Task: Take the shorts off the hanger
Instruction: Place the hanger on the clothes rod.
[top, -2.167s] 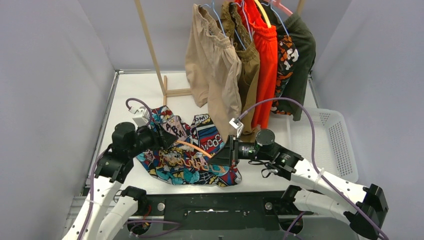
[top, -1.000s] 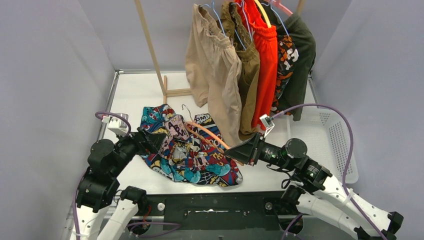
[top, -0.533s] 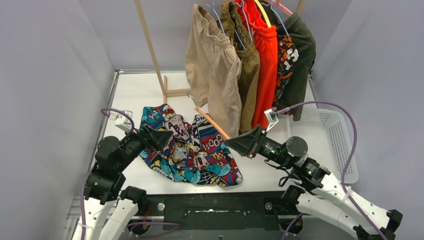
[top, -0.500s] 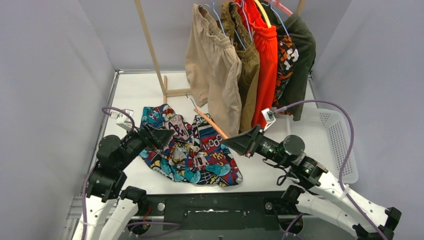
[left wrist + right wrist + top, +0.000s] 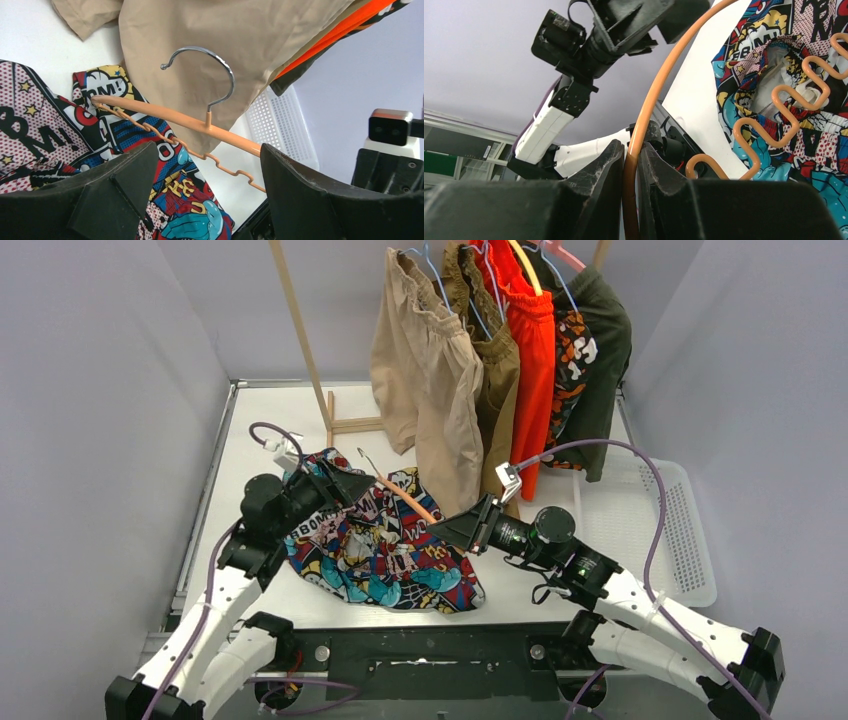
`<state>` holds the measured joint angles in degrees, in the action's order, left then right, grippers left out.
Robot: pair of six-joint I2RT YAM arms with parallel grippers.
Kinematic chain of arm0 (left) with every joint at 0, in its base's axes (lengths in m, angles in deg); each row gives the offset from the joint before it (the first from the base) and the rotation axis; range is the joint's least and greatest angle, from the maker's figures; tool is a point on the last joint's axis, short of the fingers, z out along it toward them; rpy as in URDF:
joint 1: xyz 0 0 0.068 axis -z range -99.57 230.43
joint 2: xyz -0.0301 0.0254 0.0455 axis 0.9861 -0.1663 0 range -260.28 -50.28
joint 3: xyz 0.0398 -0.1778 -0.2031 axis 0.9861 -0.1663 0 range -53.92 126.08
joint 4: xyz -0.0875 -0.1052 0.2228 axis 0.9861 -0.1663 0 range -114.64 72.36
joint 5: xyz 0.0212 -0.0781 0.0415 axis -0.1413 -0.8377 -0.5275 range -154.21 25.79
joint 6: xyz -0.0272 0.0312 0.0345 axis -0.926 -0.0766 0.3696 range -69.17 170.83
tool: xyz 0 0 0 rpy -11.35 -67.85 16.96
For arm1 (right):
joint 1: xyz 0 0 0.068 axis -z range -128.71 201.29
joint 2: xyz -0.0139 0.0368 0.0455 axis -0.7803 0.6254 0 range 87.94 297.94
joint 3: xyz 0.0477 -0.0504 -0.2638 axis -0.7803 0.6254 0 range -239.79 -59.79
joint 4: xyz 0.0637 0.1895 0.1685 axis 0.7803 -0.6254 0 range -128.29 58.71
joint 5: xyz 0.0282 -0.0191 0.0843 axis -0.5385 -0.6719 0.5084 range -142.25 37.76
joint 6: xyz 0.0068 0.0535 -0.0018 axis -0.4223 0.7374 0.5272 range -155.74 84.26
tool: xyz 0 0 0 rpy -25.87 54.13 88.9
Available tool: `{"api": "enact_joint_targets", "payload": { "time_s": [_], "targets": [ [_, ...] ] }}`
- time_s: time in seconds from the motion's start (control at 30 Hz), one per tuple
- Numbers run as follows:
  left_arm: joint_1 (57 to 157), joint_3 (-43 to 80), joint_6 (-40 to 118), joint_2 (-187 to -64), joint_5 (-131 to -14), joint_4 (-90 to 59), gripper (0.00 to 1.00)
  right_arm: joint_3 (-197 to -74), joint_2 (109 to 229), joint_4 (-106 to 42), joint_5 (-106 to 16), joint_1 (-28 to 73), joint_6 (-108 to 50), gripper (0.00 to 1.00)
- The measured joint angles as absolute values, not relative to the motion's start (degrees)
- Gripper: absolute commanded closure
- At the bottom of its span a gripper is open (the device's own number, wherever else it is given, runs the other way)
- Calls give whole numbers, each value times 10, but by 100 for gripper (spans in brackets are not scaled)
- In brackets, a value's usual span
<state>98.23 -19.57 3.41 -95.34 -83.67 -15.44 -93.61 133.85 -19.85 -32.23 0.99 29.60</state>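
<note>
The multicolour comic-print shorts (image 5: 385, 555) lie crumpled on the table. My right gripper (image 5: 443, 531) is shut on one end of an orange hanger (image 5: 405, 502) with a chrome hook. It holds the hanger slanted above the shorts; the grip shows in the right wrist view (image 5: 630, 175). My left gripper (image 5: 358, 485) is open and empty over the shorts' far edge, beside the hook. In the left wrist view the hanger (image 5: 220, 131) crosses just beyond its spread fingers (image 5: 115, 190). Beige (image 5: 430, 380), brown (image 5: 497, 370), orange-red (image 5: 532, 360), camouflage (image 5: 572, 360) and dark green (image 5: 606, 340) shorts hang on the rack.
A wooden rack post (image 5: 300, 340) and its foot stand at the back left of the table. A white perforated basket (image 5: 650, 530) sits at the right edge. Grey walls close in both sides.
My right gripper moved the free hanger above the comic-print shorts to the right, then brought it back left over them. My left gripper let go, drew back, then came forward over the shorts, open.
</note>
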Motion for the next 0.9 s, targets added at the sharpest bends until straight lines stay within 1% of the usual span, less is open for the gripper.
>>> {"api": "enact_joint_targets", "payload": {
  "time_s": [0.07, 0.17, 0.23, 0.3, 0.37, 0.43, 0.5, 0.6, 0.63, 0.7, 0.73, 0.77, 0.8, 0.87, 0.9],
  "targets": [
    [993, -203, 34, -973, -834, -131, 28, -932, 1338, -192, -323, 10, 299, 100],
    [1017, -208, 34, -1009, -828, -88, 32, -928, 1335, -189, -322, 9, 301, 100],
    [1034, -208, 35, -1034, -824, -58, 40, -928, 1334, -189, -323, 9, 302, 100],
    [1050, -208, 38, -1059, -819, -33, 51, -928, 1333, -190, -323, 9, 302, 100],
    [1058, -203, 46, -1078, -815, -15, 58, -926, 1331, -195, -324, 10, 304, 100],
    [1062, -200, 50, -1095, -808, 1, 62, -925, 1330, -196, -325, 10, 305, 100],
    [1062, -200, 53, -1103, -801, 11, 62, -925, 1329, -198, -327, 10, 306, 100],
    [1063, -200, 56, -1111, -789, 27, 70, -925, 1325, -198, -324, 9, 308, 100],
    [1063, -200, 56, -1113, -786, 32, 74, -925, 1324, -198, -322, 9, 309, 100],
    [1063, -200, 57, -1117, -787, 43, 87, -925, 1321, -198, -321, 7, 310, 100],
    [1064, -200, 58, -1120, -790, 50, 95, -925, 1321, -198, -321, 7, 312, 100],
    [1066, -200, 60, -1122, -793, 55, 100, -924, 1321, -198, -322, 7, 312, 100],
    [1066, -200, 64, -1124, -794, 57, 100, -923, 1321, -198, -321, 7, 313, 99],
    [1066, -199, 84, -1128, -800, 59, 100, -923, 1321, -196, -321, 7, 314, 92],
    [1066, -197, 92, -1129, -802, 55, 100, -923, 1321, -198, -321, 7, 313, 83]
  ]
}}
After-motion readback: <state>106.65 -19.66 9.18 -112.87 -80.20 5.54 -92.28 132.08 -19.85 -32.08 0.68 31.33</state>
